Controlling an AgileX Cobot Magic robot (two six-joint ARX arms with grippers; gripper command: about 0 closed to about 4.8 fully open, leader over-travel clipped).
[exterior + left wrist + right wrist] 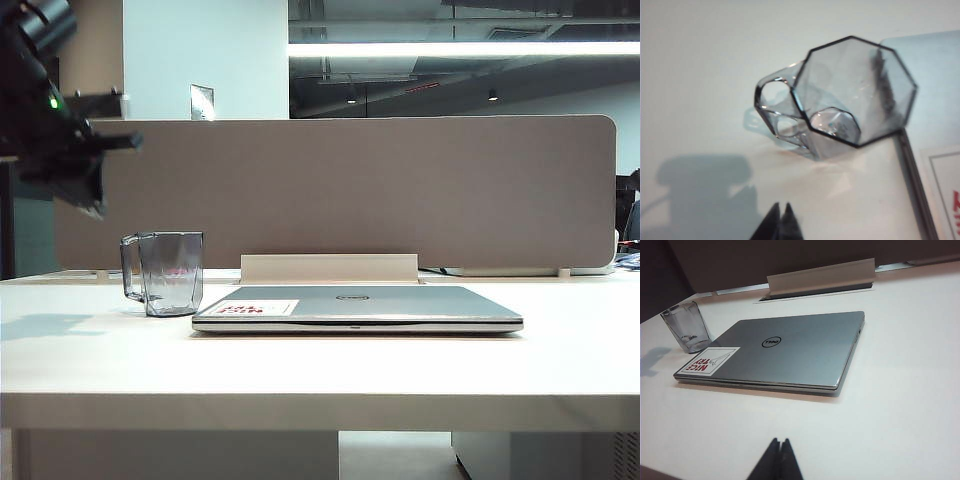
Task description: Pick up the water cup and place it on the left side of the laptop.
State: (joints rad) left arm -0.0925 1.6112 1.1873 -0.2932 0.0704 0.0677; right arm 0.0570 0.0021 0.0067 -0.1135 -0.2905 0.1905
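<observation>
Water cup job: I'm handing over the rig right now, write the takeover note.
Left hand: shut, empty, raised above the water cup.
Right hand: shut, empty, low over the table, back from the laptop.
Cup: upright on the table, just off the laptop's left edge by the sticker corner.
Done: cup looks placed and released.
Left: probably only retracting the left arm.

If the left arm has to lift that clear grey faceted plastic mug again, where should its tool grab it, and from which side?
Probably the angular loop handle, approached from the mug's outer side, away from the slim silver laptop. The mug stands upright with the handle pointing away from the laptop, which sits close on the other side. The left tool, shut, hangs above; the right tool is shut, off to the laptop's other side.
</observation>
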